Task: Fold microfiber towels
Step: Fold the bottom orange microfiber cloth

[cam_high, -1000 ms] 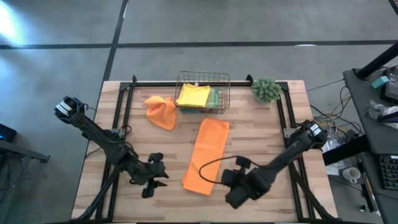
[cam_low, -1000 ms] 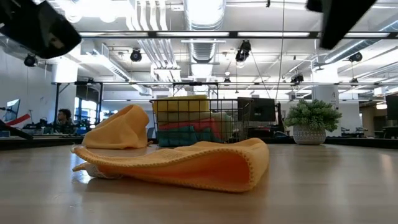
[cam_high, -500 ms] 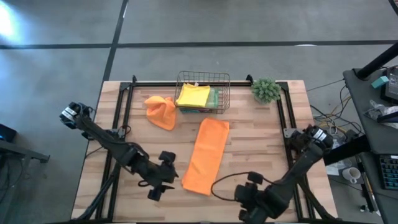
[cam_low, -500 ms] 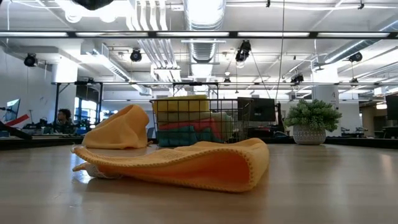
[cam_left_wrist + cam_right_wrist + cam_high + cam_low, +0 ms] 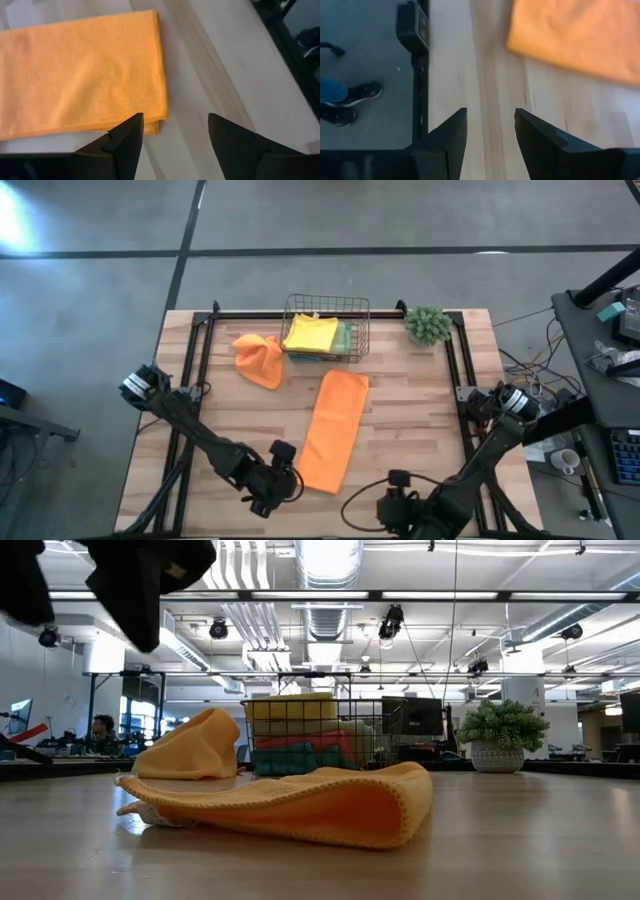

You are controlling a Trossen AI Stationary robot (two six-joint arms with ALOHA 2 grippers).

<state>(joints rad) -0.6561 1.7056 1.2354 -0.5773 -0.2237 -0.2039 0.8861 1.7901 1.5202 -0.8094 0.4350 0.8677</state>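
- Wooden table [image 5: 400, 430], pale planks with a black frame, on a grey concrete floor; the low view looks into an open workshop hall with ceiling lights and ducts.
- Left gripper [image 5: 283, 485]: at the near edge of the table, fingers spread apart, holding nothing. In its wrist view [image 5: 172, 137] the two dark fingers stand on either side of bare wood.
- Folded orange towel [image 5: 335, 430]: a long narrow strip, its near short end just ahead of the left gripper and just beside it. Its long axis runs from that near end away toward the wire basket, leaning slightly to the right. In the left wrist view [image 5: 80, 75] a doubled corner lies just past the fingertips, not touching them.
- Right gripper [image 5: 400, 505]: at the near edge, to the right of the strip's near end, fingers parted and empty [image 5: 490, 135]; wood and an orange edge lie beyond them.
- Crumpled orange towel [image 5: 258, 357]: a loose heap, well beyond the left gripper, just left of the basket.
- Wire basket [image 5: 325, 328]: at the far edge, holding a yellow towel [image 5: 311, 333] on top, with other cloths beneath it.
- Small green plant [image 5: 428, 325]: right of the basket, far from both grippers.
- Person's shoes [image 5: 350, 102]: on the floor beside the table, seen in the right wrist view.
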